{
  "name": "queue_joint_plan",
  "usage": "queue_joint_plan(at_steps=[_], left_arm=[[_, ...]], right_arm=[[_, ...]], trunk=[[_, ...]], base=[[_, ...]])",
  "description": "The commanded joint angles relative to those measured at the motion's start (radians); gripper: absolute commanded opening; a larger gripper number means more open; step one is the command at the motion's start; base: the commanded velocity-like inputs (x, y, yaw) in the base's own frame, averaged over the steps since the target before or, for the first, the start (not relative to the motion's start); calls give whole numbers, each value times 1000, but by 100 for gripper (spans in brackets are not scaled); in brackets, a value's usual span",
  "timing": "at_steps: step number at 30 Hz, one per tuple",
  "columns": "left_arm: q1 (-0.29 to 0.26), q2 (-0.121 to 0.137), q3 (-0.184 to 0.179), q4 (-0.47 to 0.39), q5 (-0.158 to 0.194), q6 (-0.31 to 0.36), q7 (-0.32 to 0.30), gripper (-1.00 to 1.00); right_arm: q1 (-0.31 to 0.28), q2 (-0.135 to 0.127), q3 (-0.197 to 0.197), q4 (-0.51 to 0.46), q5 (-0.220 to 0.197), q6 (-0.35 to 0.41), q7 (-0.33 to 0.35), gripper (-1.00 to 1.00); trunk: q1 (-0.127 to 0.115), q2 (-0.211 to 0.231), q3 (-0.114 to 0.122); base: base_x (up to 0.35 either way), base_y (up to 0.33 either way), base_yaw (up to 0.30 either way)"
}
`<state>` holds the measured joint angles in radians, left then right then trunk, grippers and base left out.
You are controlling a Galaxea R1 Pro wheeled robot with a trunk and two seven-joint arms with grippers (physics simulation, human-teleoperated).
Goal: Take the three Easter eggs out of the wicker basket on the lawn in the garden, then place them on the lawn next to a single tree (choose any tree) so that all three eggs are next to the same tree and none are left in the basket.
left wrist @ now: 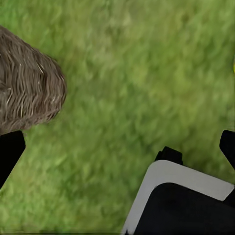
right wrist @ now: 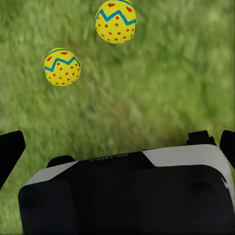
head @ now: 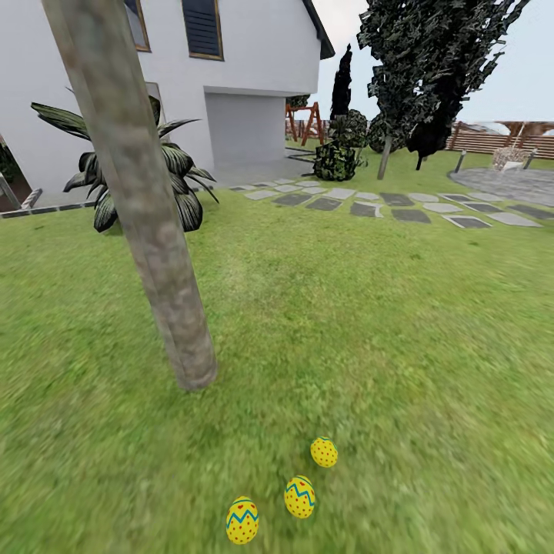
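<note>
Three yellow Easter eggs with red dots and a zigzag band lie on the lawn just to the right of the tree's thick trunk: one egg farthest from me, a second egg in the middle, and a third egg nearest. Two eggs show on the grass in the right wrist view, ahead of my right gripper, which is open and empty. My left gripper is open too, with grass between its fingers. Off to one side of it lies the tan wicker basket.
A low broad-leaved plant and a white house stand behind the trunk. A grey stepping-stone path and dark conical trees are far right. My own white and black base sits close below both grippers.
</note>
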<state>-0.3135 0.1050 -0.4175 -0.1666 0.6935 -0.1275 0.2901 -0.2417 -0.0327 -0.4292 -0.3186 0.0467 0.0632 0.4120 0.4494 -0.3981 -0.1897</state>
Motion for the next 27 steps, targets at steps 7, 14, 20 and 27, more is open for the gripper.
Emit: queue_joint_plan(at_steps=[7, 14, 20, 27], left_arm=[[44, 3, -9, -1, 7, -22, -10, 100], [51, 3, -9, 2, 8, -34, -15, 100], [60, 3, -9, 4, 8, -43, -16, 100], [81, 3, -9, 4, 8, -56, -16, 100]], right_arm=[[-1, 0, -9, 53, 4, 6, -41, 100], [-1, -4, -10, 79, 4, 6, -95, 100], [-1, -7, -10, 88, 4, 6, -101, 100], [2, -11, -10, 120, 4, 5, -103, 100]], trunk=[[1, -2, -2], [1, -2, -2], [1, -2, -2], [1, -2, -2]], base=[[0, 0, 0], [0, 0, 0], [0, 0, 0], [0, 0, 0]])
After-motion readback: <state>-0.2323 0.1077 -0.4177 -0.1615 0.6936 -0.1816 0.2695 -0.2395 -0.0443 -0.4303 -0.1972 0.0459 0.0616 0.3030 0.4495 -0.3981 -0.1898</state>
